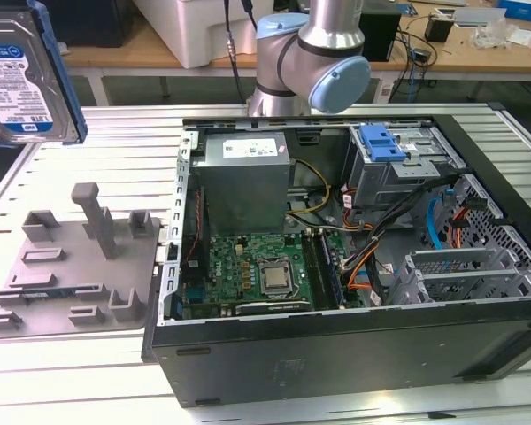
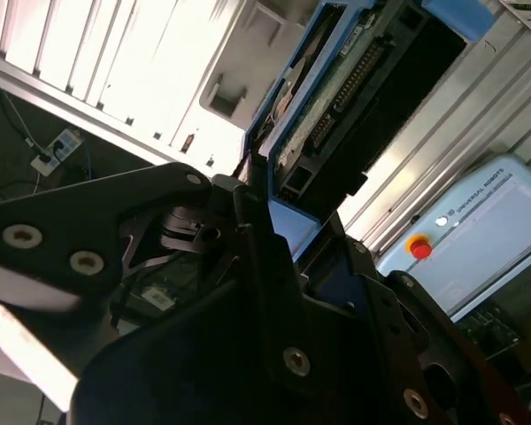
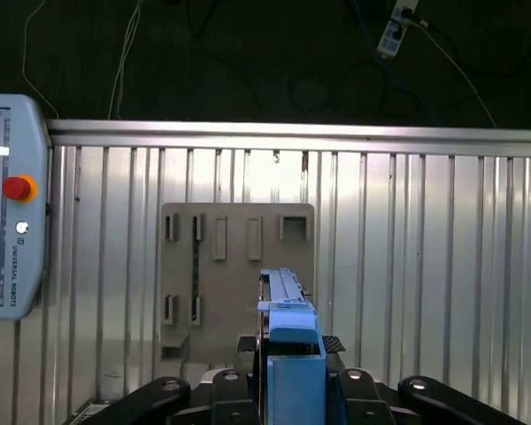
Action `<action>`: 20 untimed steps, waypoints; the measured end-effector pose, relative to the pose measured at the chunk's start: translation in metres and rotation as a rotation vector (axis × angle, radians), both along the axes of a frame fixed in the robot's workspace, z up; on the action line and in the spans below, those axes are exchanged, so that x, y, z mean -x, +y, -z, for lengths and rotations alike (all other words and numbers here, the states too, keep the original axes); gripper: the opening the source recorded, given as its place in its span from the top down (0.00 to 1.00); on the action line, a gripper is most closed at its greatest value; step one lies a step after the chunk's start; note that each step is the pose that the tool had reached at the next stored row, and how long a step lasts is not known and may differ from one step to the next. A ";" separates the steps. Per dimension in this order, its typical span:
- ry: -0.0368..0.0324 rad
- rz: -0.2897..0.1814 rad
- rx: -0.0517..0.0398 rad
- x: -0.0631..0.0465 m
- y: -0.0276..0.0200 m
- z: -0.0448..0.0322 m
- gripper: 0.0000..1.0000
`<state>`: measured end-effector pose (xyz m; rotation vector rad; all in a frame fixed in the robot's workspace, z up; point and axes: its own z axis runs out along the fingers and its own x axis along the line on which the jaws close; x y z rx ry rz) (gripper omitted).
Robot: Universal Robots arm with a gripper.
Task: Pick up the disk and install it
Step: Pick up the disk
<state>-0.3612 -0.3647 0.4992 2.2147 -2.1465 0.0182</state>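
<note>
The jaws are clenched on the disk [image 3: 292, 354]. In the first wrist view it stands edge-on between the black jaw bodies, its blue rail frame rising out from between them and its thin silver edge pointing away from the camera. In the second wrist view the disk [image 2: 354, 97] juts out past the dark fingers [image 2: 274, 266], which press against the blue frame at its near end, and a row of connector pins shows along its exposed edge. In the exterior view the disk [image 1: 22, 75] sits in the upper corner at the exterior view's left, its blue-and-white label facing the camera and the blue frame running down its side. It is tilted, clear of the bench [image 1: 115, 150] and well apart from the open computer case [image 1: 336, 354]. Below it on the ribbed aluminium bench lies a grey fixture plate [image 1: 71, 266] with upright posts and slots, and the first wrist view looks down on this plate [image 3: 234, 266] just beyond the disk's far edge. The robot arm [image 1: 314, 53] stands behind the case. Inside the case are a grey power supply box [image 1: 245, 173], a green motherboard [image 1: 248, 266] with its processor socket [image 1: 276, 278], and a metal drive cage topped by a bare blue bracket [image 1: 382, 142]. A teach pendant [image 3: 9, 204] with a red stop button [image 3: 17, 188] rests at the bench edge, and the same pendant [image 2: 473, 221] shows in the second wrist view.
</note>
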 end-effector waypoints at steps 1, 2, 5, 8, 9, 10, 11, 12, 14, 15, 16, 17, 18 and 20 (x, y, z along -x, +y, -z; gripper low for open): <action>0.0001 0.000 0.0001 -0.005 -0.0033 -0.0007 0.63; 0.0001 0.000 0.0001 -0.010 -0.0073 -0.0015 0.63; 0.0000 0.000 0.0000 -0.021 -0.0162 -0.0031 0.63; 0.0001 0.000 -0.0001 -0.030 -0.0227 -0.0042 0.63; 0.0001 0.000 0.0000 -0.034 -0.0264 -0.0048 0.63; 0.0001 0.000 -0.0001 -0.039 -0.0301 -0.0053 0.63; 0.0003 0.000 -0.0001 -0.045 -0.0338 -0.0060 0.63; 0.0005 0.000 -0.0001 -0.052 -0.0375 -0.0066 0.63; 0.0005 0.000 -0.0002 -0.061 -0.0428 -0.0074 0.63; 0.0005 0.000 -0.0002 -0.066 -0.0455 -0.0078 0.63; 0.0006 0.000 -0.0002 -0.070 -0.0475 -0.0082 0.63; 0.0006 0.000 -0.0003 -0.076 -0.0506 -0.0086 0.63; 0.0007 0.000 -0.0003 -0.080 -0.0530 -0.0090 0.63; 0.0009 0.000 -0.0004 -0.095 -0.0610 -0.0102 0.63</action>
